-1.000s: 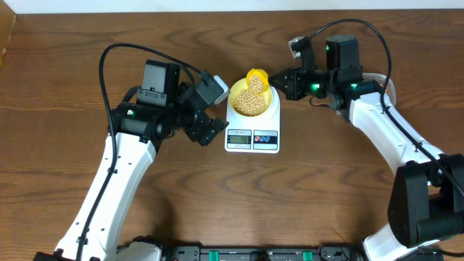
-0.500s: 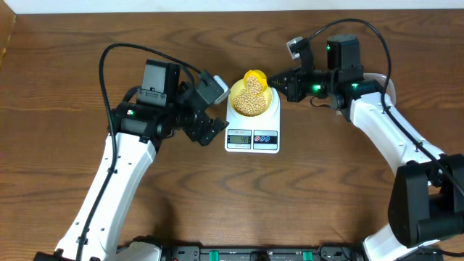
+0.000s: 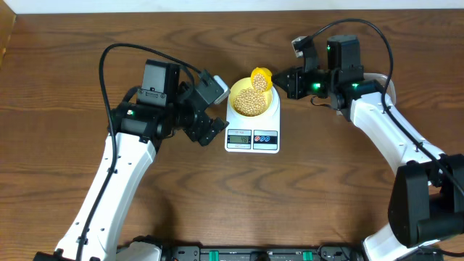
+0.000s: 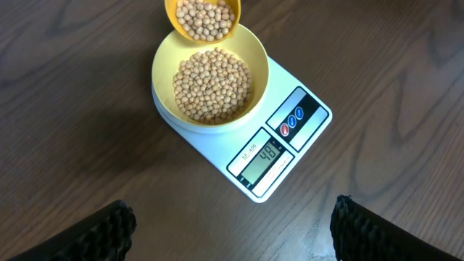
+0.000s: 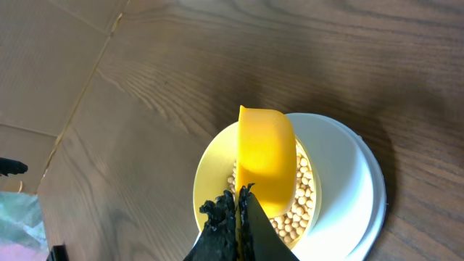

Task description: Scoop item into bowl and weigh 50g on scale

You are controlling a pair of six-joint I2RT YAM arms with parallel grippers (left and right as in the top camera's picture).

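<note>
Now, right tool [image 5: 238, 197] grips bright yellow plastic scoop [image 5: 265, 156] over pale-yellow round bowl [image 4: 164, 72].
Left tool [image 4: 232, 228] wide, nine o'clock of white flat scale [image 4: 268, 138].

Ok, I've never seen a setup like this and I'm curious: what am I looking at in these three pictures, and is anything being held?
Two robot arms sit at a wooden table. One picture looks down from above. The other two come from a camera on each arm's wrist. On the table stands a white scale carrying a pale-yellow bowl of beans. The right gripper is shut on the handle of a yellow scoop, held over the bowl with beans in it. The left gripper is open and empty, beside the scale.
</note>
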